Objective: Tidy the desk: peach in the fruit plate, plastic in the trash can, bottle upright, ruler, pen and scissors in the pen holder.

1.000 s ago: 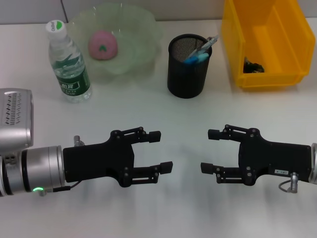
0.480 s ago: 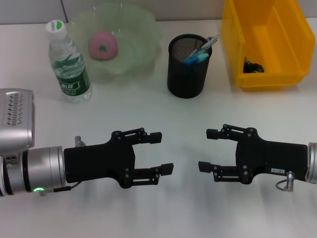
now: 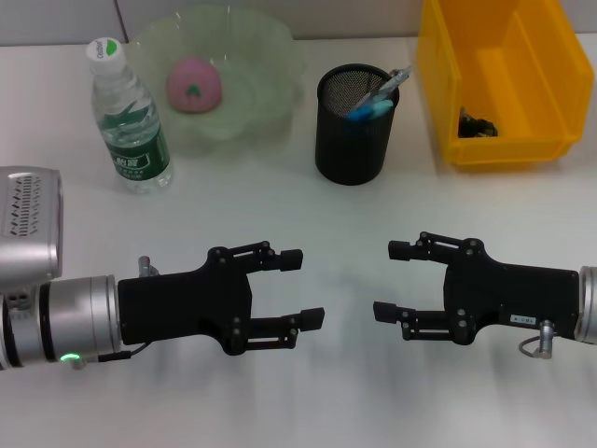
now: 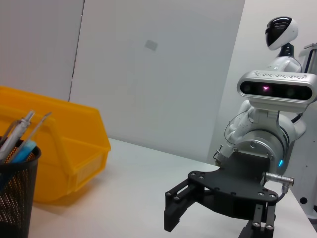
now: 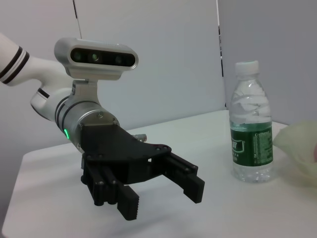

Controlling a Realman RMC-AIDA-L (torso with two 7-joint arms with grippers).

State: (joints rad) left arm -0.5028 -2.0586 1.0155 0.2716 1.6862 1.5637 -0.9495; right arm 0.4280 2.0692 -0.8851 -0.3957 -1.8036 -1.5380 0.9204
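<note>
Here, fingers spread wide and gripping nothing, the left gripper (image 3: 311, 286) and the right gripper (image 3: 389, 280) face each other low over the white desk (image 3: 345, 224), tips pointing inward with a bare stretch of desk between them, a pose that reads as parked rather than reaching. Each wrist view shows the opposite arm's open, empty fingers, the right gripper (image 4: 181, 210) seen from the left and the left gripper (image 5: 163, 193) seen from the right. Beyond the arms, the sorting looks finished. The pink peach (image 3: 193, 83) lies inside the pale green fruit plate (image 3: 270, 56), where the task wants it. The water bottle (image 3: 128, 117) stands upright just beside the plate's near left edge, cap on. The black mesh pen holder (image 3: 353, 126) sits between plate and bin, with a pen (image 3: 392, 82) and blue-handled items leaning out of its rim; which is ruler and which scissors cannot be told. A dark crumpled scrap (image 3: 478, 124), likely the plastic, rests in the yellow bin (image 3: 532, 56) serving as trash can. Nothing loose lies on the desk near the grippers, so no step appears to remain.
</note>
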